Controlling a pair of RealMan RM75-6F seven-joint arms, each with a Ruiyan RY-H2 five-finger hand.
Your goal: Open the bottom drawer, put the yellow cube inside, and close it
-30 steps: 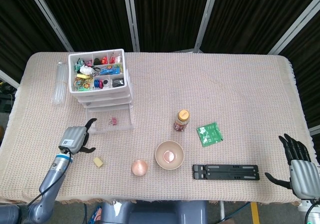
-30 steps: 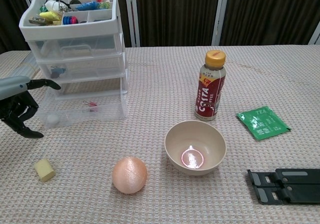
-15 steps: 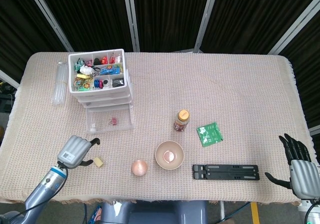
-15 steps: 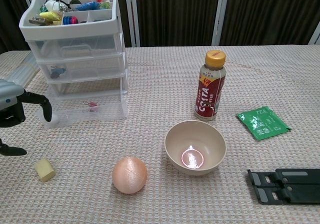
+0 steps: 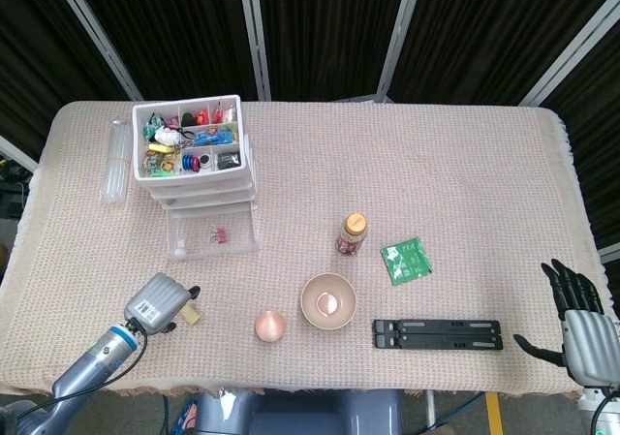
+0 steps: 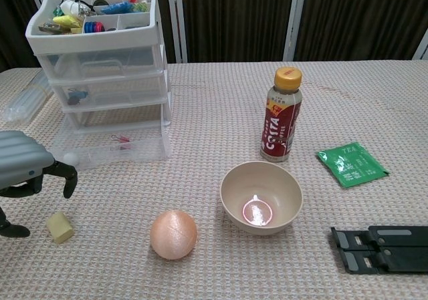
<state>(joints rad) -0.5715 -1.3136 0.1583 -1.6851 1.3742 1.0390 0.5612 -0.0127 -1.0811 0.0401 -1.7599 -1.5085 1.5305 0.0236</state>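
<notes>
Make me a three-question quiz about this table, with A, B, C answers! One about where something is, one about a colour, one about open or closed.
1. Where is the yellow cube?
A. in the bowl
B. on the table under the left hand
C. on top of the drawer unit

2. What colour is the bottle's cap?
A. orange
B. blue
C. black

3. How is the bottom drawer?
A. pushed shut
B. taken off the unit
C. pulled out

Answers:
1. B: the cube lies on the cloth just below the hand's fingers, not yet held.
2. A: the cap on the bottle is orange.
3. C: the drawer sticks out in front of the two above it.
</notes>
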